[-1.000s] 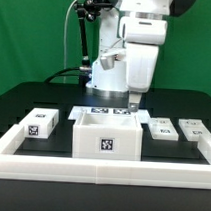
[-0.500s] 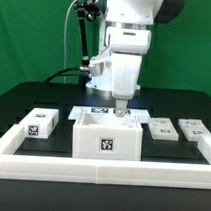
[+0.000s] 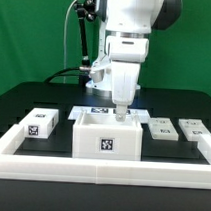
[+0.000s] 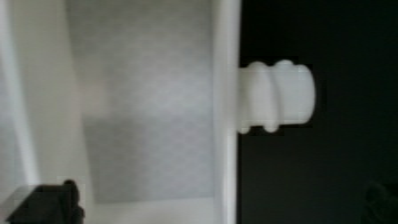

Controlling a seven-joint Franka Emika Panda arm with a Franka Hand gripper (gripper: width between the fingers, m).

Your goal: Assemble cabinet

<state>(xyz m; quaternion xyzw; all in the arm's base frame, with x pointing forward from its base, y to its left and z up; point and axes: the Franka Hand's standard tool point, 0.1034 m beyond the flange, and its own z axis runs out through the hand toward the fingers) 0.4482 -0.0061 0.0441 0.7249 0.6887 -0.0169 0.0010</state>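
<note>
black tabletop (image 3: pixel 24 94) under white cabinet (image 3: pixel 106 144), wide-spread gripper (image 3: pixel 120 111) just above, its tips indistinct

My arm (image 3: pixel 133 20) is white. The cabinet (image 3: pixel 92 141) is plain white, with one black-and-white square tag on its front. A small block (image 3: pixel 38 125) at its nine o'clock is white, tagged alike. The table (image 3: pixel 34 95) is black, the backdrop (image 3: pixel 27 39) green.

One open-topped white cabinet (image 3: pixel 107 142) is counted on the worktop (image 3: pixel 29 98), with one small tagged block (image 3: pixel 38 125), two flat tagged panels (image 3: pixel 162 130) (image 3: pixel 194 128), one marker board (image 3: pixel 96 111) and one robot arm (image 3: pixel 132 45).
</note>
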